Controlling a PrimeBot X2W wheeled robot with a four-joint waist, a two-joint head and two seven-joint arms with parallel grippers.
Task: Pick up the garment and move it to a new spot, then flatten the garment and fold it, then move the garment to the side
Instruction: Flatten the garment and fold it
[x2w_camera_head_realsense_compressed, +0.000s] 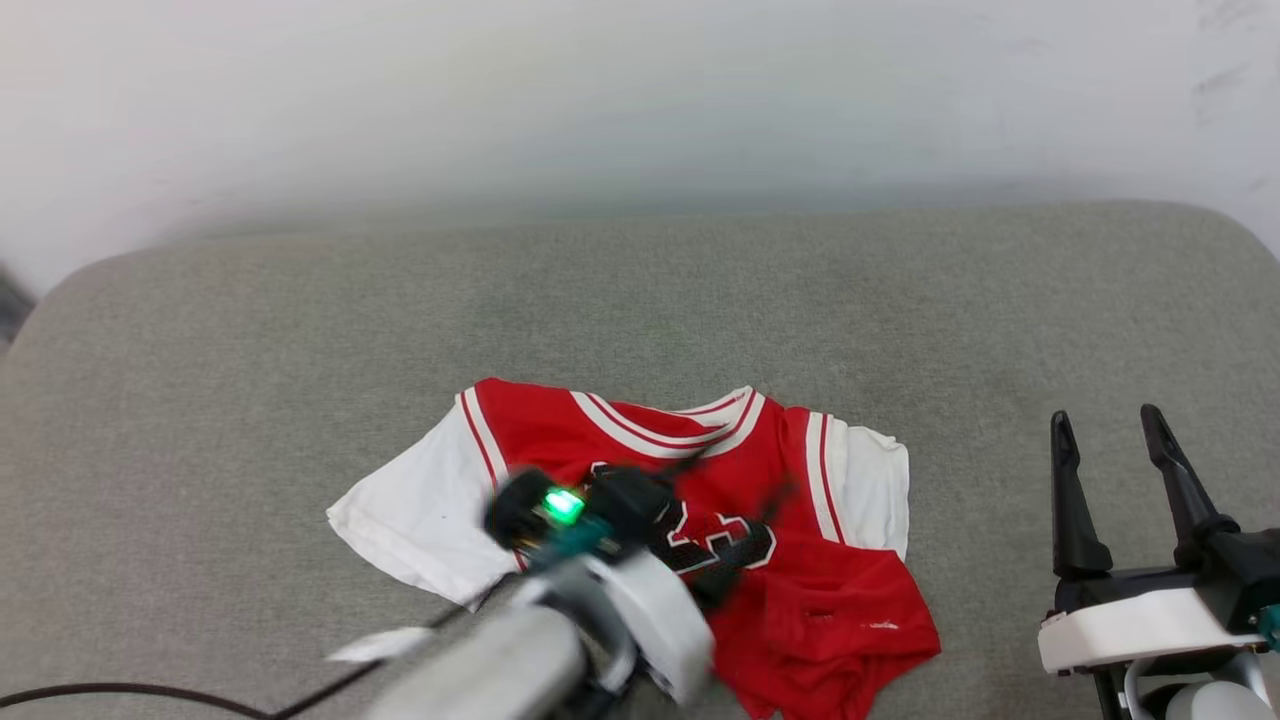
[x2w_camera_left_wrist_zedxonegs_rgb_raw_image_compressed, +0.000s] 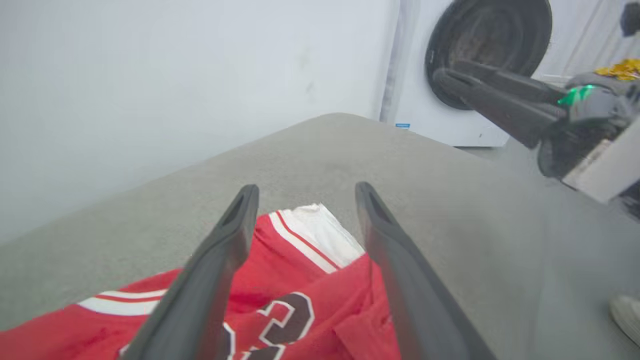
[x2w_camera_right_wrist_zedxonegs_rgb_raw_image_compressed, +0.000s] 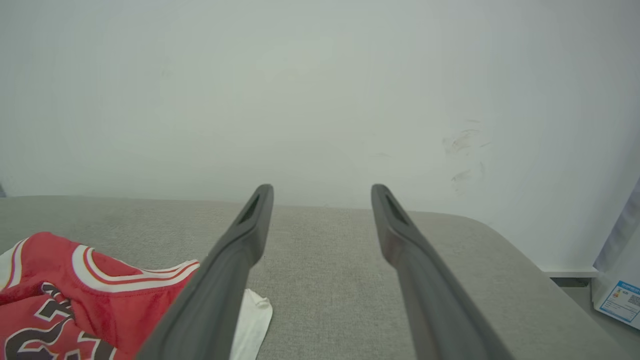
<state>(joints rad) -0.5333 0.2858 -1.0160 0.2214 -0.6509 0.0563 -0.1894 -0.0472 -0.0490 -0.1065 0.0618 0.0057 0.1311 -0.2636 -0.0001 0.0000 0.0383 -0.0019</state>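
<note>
left gripper (x2w_camera_left_wrist_zedxonegs_rgb_raw_image_compressed: 306, 195) was open, fingers spread with nothing between them, held well above the jersey (x2w_camera_head_realsense_compressed: 850, 600) chest print. it was motion-blurred in head view (x2w_camera_head_realsense_compressed: 735, 480), green led lit on the wrist. right gripper (x2w_camera_head_realsense_compressed: 1105, 420) was open too and empty, over bare cushion (x2w_camera_head_realsense_compressed: 640, 300) to the jersey's right, well apart from it. from the left wrist it (x2w_camera_left_wrist_zedxonegs_rgb_raw_image_compressed: 448, 71) showed upper right, in front of a white washer (x2w_camera_left_wrist_zedxonegs_rgb_raw_image_compressed: 425, 115) with a dark round door.

jersey lay front up on the near middle of the grey cushion, collar toward the wall (x2w_camera_head_realsense_compressed: 640, 90). red body, short white sleeves, red-and-white striped trim at the shoulders, white v-neck band with red lines. black white-edged numerals, "23" partly readable (x2w_camera_left_wrist_zedxonegs_rgb_raw_image_compressed: 300, 270); text above it was hidden by the gripper. left sleeve was spread out flat. right sleeve lay narrower, its edge curling. lower hem on the right side was bunched and folded over, not flat. right wrist saw the collar and print (x2w_camera_right_wrist_zedxonegs_rgb_raw_image_compressed: 45, 255) at lower left, just beside its left finger.

black cable (x2w_camera_head_realsense_compressed: 100, 690) ran off lower left.
</note>
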